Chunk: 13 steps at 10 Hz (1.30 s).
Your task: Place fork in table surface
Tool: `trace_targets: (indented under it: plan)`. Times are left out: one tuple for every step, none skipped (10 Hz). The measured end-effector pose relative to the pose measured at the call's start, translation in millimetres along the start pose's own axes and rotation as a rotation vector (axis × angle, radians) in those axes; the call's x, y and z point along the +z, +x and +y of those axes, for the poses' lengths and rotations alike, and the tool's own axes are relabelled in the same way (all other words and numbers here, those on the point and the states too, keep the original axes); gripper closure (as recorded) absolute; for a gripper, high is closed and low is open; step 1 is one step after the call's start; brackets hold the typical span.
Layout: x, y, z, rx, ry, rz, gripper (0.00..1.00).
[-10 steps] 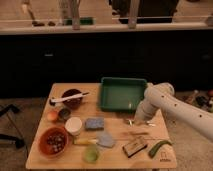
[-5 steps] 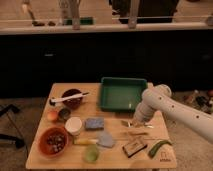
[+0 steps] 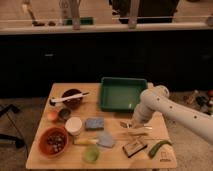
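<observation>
While the end effector [image 3: 134, 121], grip unclear, hangs just above it, the fork [image 3: 142, 127] lies left-right.

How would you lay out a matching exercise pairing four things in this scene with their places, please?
Things:
1. green tray
2. orange bowl
3. gripper
4. dark bowl

Places:
A. near-left corner of the table
B. low over the table, by the tray's right end
C. far side, right of centre
D. far left, a white-handled utensil across it

Pairs: 1-C; 2-A; 3-B; 4-D

Jaws low over table surface [image 3: 113, 158], just before tray [image 3: 120, 95], fork [image 3: 142, 127] between them
</observation>
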<state>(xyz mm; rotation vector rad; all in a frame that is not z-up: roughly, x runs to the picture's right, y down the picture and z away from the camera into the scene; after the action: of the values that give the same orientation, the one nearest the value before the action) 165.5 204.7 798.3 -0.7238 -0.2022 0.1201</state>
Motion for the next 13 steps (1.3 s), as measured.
trace_targets:
  plan:
    - [1.6,-0.3,1.0,0.000,-0.003,0.001,0.90]
    - [1.9,-1.1,1.4,-0.002,-0.005,0.001,0.80]
    - [2.5,-1.8,2.0,-0.003,-0.007,0.002,0.76]
    - [3.5,-3.4,2.8,-0.003,-0.008,0.003,0.71]
    - [3.5,-4.7,3.3,-0.001,-0.008,0.002,0.68]
    - [3.8,-5.2,3.9,0.001,-0.008,0.001,0.68]
    - [4.1,-5.4,3.8,0.001,-0.008,0.002,0.68]
    - [4.1,-5.0,4.0,0.002,-0.009,0.003,0.68]
    - [4.1,-4.8,4.4,0.003,-0.010,0.004,0.68]
    - [6.0,-5.7,6.2,0.001,-0.011,0.005,0.68]
    - [7.3,-7.1,6.8,0.000,-0.011,0.004,0.68]
    - [9.2,-8.6,7.9,-0.002,-0.012,0.004,0.67]
    - [9.5,-9.9,8.9,-0.002,-0.013,0.004,0.61]
